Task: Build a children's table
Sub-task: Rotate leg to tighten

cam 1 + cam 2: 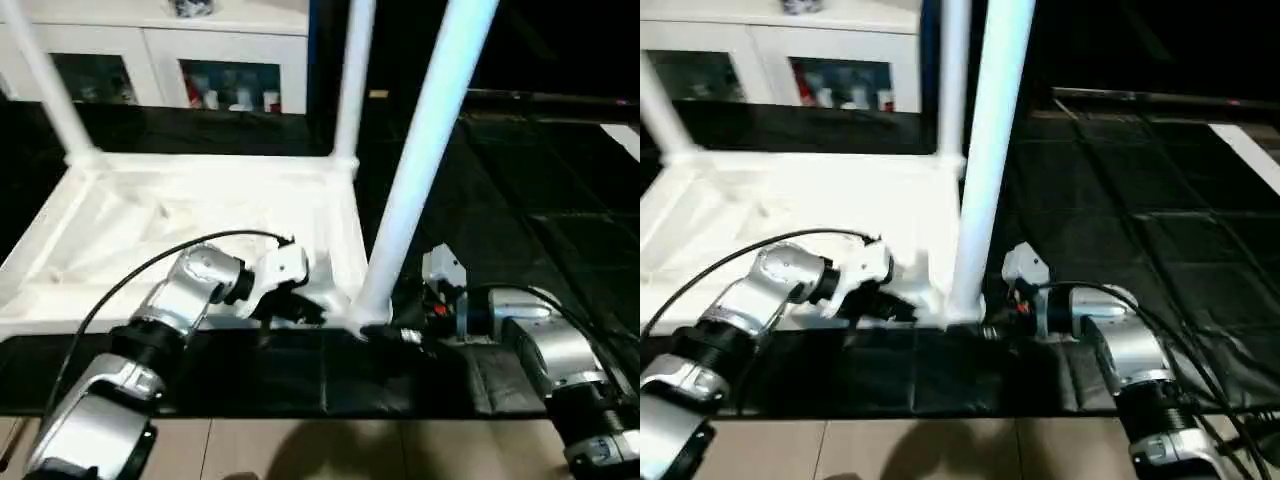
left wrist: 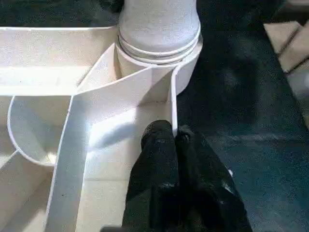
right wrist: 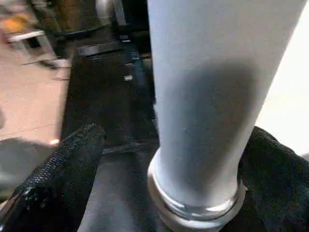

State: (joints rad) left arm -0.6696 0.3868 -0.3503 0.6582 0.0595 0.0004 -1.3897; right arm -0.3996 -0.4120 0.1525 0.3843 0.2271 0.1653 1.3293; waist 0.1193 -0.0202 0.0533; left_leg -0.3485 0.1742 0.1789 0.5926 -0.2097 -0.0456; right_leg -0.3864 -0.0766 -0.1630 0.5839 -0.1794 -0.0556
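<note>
Left gripper point(image 2: 175, 140): the thin rim wall of the table top point(image 1: 150, 215) is being pinched between its closed black fingers point(image 2: 154, 164), just beside the nearest corner socket.

Right gripper point(image 3: 159, 159): the base of the near leg point(image 1: 425, 150) is being straddled by its spread fingers point(image 3: 58, 164), one on each side; firm contact cannot be told.

Near leg: it is being seated in the near right corner socket point(image 2: 159, 53), and is seen leaning slightly away from upright.

Table top: it is being kept upside down on the black mat point(image 1: 520, 230), ribbed underside up.

Far legs: two more legs point(image 1: 350, 80) point(image 1: 45, 85) are being carried upright in the far corner sockets.

Background: a white cabinet point(image 1: 160, 50) with glass doors is being shown behind the mat.
</note>
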